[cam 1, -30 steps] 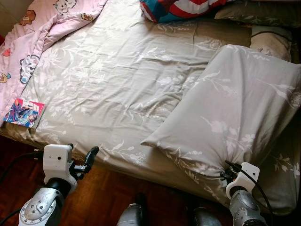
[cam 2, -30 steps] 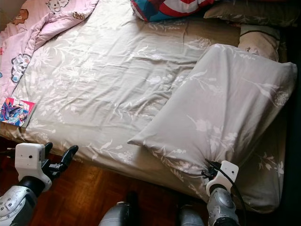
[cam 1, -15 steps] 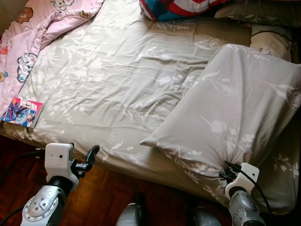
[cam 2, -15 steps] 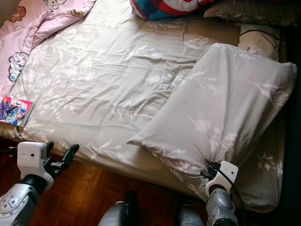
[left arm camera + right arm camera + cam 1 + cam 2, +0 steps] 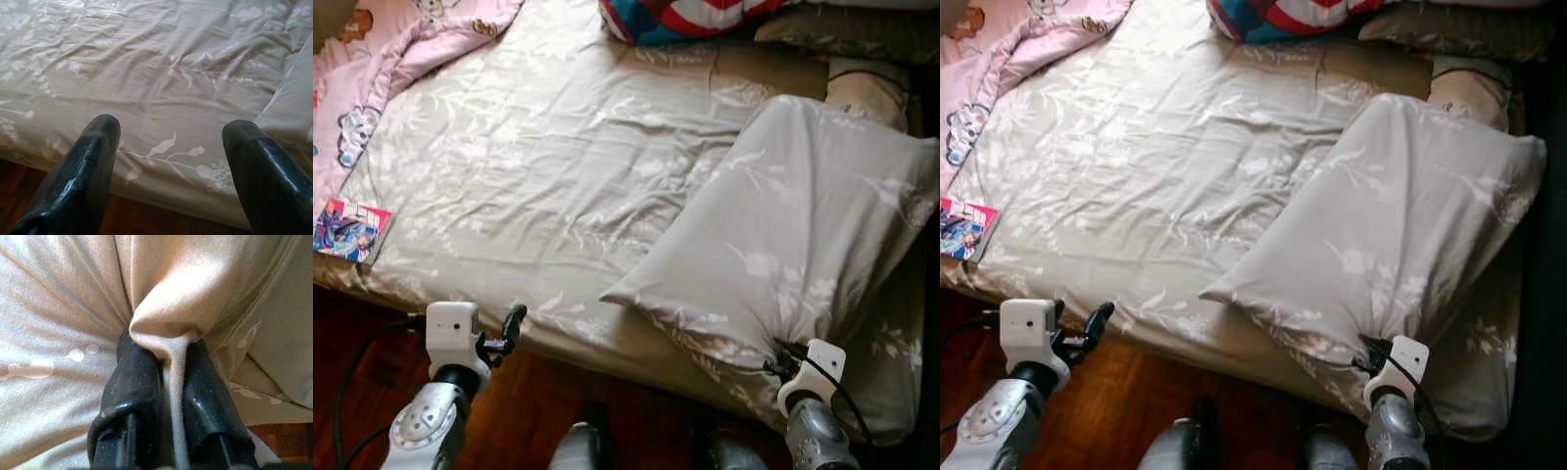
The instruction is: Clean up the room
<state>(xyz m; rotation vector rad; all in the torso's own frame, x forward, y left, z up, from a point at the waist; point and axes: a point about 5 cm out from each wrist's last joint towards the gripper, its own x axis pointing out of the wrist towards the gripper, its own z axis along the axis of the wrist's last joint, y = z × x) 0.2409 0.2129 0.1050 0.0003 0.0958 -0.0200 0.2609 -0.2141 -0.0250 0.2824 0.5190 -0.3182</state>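
A large beige pillow [image 5: 803,245] with a white flower print lies on the right side of the bed. My right gripper [image 5: 781,354] is shut on a pinched fold of its near edge; in the right wrist view the cloth [image 5: 166,338] is squeezed between the two black fingers [image 5: 139,377]. My left gripper [image 5: 512,326] is open and holds nothing, hovering at the bed's near edge on the left. The left wrist view has its fingers [image 5: 83,171] spread over the flowered bedsheet [image 5: 161,88].
A colourful book [image 5: 347,229] lies at the bed's left near corner. A pink cartoon quilt [image 5: 372,69] is bunched at the far left. A red and blue cushion [image 5: 685,18] and more pillows [image 5: 862,88] sit at the head. Dark wood floor [image 5: 538,411] runs along the bed.
The head camera has drifted, so the bed sits slightly further left. My left gripper has edged right toward the bed's edge. The right gripper keeps its hold on the pillow.
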